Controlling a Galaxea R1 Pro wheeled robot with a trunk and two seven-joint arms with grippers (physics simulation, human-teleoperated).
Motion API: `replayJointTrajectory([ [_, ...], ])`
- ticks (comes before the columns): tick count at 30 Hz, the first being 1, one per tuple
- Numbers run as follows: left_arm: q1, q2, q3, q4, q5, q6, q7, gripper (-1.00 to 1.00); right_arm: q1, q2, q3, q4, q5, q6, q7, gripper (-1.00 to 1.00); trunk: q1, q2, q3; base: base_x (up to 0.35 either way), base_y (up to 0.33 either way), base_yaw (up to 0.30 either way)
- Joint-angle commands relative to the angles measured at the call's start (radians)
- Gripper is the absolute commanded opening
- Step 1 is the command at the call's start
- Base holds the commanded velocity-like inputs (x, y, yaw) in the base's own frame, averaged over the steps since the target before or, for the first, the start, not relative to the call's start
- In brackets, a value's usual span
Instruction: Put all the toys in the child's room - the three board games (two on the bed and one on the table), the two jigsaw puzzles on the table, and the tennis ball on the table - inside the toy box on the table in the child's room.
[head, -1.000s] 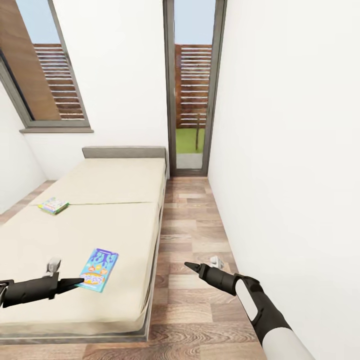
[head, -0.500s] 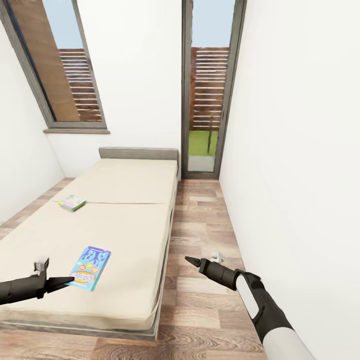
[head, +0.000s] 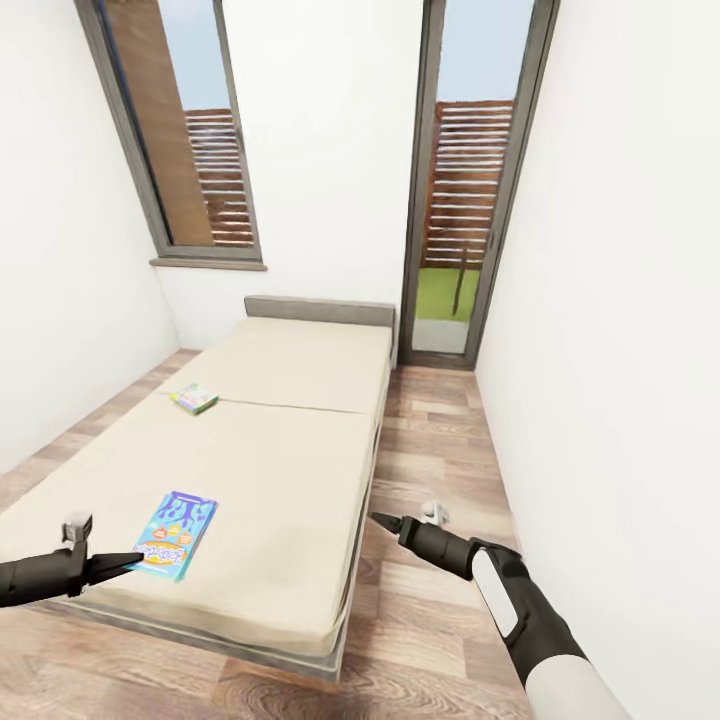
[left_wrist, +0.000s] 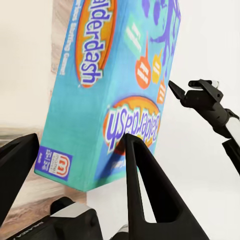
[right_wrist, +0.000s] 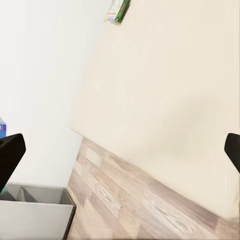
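1. Presently, the nearer board game (head: 175, 521), a blue flat box, is held face up in the left gripper, above the foot end of the bed. The left gripper (head: 125, 561) has its fingers closed on the box at its near end, seemingly a little above the mattress.
2. The box's long axis runs roughly away from the robot, up the bed, tilted slightly. It is held in the left gripper; the right gripper (head: 385, 523) hangs over the wooden floor (head: 440, 460) off the bed's side, well apart from the box. The left arm is plainly the nearer.
3. In the left wrist view the two fingers stand spread, with the board game (left_wrist: 115, 95) between and beyond them; the box is gripped. The right wrist view shows its finger tips far apart at the frame edges, so that claw is spread too and holds nothing.
4. Legible writing: the lid reads "Balderdash" in part, once upright and once inverted, with a small maker's mark at one corner too small to read.
5. A second, green board game (head: 194, 398) lies further up the bed, near the mattress seam; its print is unreadable.
6. Judgement: the next move is to carry the held box away from the bed, still turning left.
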Motion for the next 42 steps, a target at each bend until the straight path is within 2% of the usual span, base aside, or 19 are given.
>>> replayJointTrajectory([
  [1,-0.001,0.000,0.000,0.000,0.000,0.010,-0.004,-1.00,0.000,0.001,-0.004,0.000,-0.003,0.007,0.002,1.00,-0.004,0.007,0.003,0.000,0.000,0.262],
  [8,-0.001,0.000,-0.001,0.000,0.002,0.010,-0.004,-1.00,0.000,0.001,0.004,-0.001,-0.002,0.006,0.001,1.00,-0.031,0.056,0.031,0.000,0.000,0.263],
  [13,0.000,0.000,0.000,0.000,0.003,0.010,-0.004,-1.00,0.000,0.001,0.039,0.000,-0.002,0.005,0.000,1.00,-0.031,0.056,0.035,0.000,0.000,0.262],
  [16,0.000,0.001,0.002,0.001,0.003,0.009,-0.004,-1.00,0.000,0.001,0.047,0.001,-0.002,0.003,0.000,1.00,-0.031,0.056,0.037,0.000,0.000,0.262],
  [19,0.001,0.000,0.020,0.001,0.002,0.008,-0.004,-1.00,0.000,0.001,0.050,0.001,-0.002,0.003,-0.001,1.00,-0.031,0.056,0.039,0.020,0.014,0.263],
  [22,0.002,0.000,0.066,0.002,0.001,0.007,-0.004,-1.00,0.000,0.001,0.051,0.002,-0.002,0.003,-0.001,1.00,-0.031,0.056,0.042,0.161,0.138,0.262],
  [25,0.003,0.000,0.083,0.002,-0.001,0.007,-0.004,-1.00,0.000,0.001,0.052,0.002,-0.002,0.003,-0.001,1.00,-0.031,0.056,0.044,0.211,0.187,0.262],
  [34,0.004,0.000,0.090,0.002,-0.001,0.007,-0.004,-1.00,0.000,0.001,0.053,0.004,-0.003,-0.016,-0.001,1.00,-0.031,0.056,0.052,0.176,0.227,0.263],
  [40,0.004,0.000,0.093,0.002,0.001,0.009,-0.004,-1.00,0.000,0.001,0.053,0.004,-0.003,-0.017,-0.001,1.00,-0.031,0.056,0.056,0.032,0.071,0.263],
  [42,0.004,0.000,0.093,0.002,0.002,0.010,-0.004,-1.00,0.000,0.001,0.053,0.005,-0.002,-0.017,-0.001,1.00,-0.038,0.070,0.064,0.006,0.014,0.262],
])
